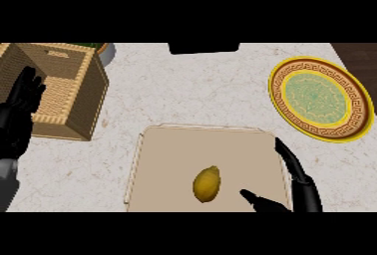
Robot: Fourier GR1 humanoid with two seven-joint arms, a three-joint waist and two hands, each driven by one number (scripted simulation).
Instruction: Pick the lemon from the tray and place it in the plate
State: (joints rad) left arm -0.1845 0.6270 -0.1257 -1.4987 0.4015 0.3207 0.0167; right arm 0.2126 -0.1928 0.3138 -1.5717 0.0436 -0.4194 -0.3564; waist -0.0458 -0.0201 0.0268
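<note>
The lemon (207, 184) is yellow and oval with pointed ends, lying on its side near the middle of the tray (165, 149), its long axis running roughly up and down the view with a slight tilt. The tray is a flat tan board with a pale raised rim, set on the counter at the lower centre. The plate (321, 99) is round, with a yellow rim, a dark patterned band and a pale green centre, lying well apart from the tray at the upper right and holding nothing.
</note>
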